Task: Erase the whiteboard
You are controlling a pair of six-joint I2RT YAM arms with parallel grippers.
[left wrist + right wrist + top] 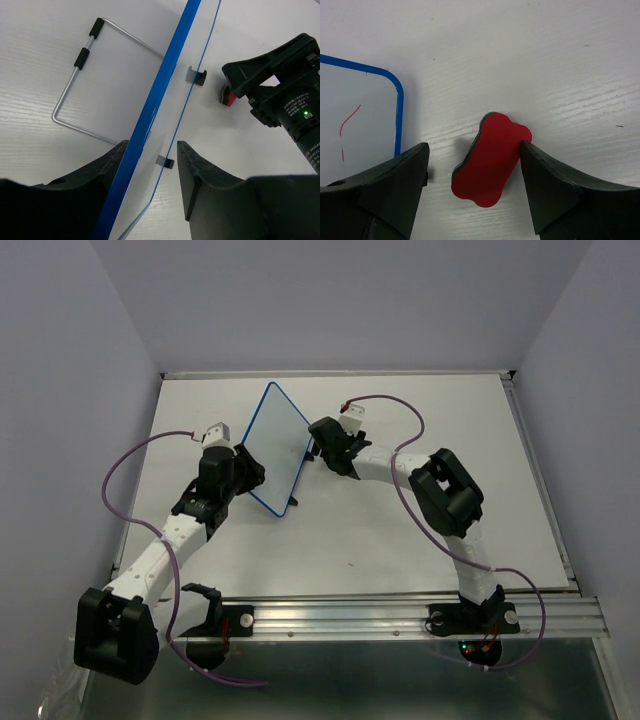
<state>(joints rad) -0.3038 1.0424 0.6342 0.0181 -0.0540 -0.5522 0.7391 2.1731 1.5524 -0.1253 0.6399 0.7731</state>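
The whiteboard (275, 445) is tilted up on its long edge at mid-table, with its blue rim (160, 85) running between my left gripper's jaws. My left gripper (252, 468) (152, 145) straddles its edge. The left finger lies against the rim and a gap shows beside the right finger. A thin red scribble (349, 120) marks the whiteboard's face (365, 100). A red eraser (492, 160) (228, 97) lies flat on the table just right of the board. My right gripper (320, 445) (472, 145) is open around it, the right finger at its corner and the left finger apart.
A wire stand (75, 75) with black sleeves lies on the table behind the board. Small grey clips (196, 76) sit on the board's lower edge. An aluminium rail (400, 615) runs along the near edge. Purple cables (120, 475) loop beside both arms. Walls close in the table's sides.
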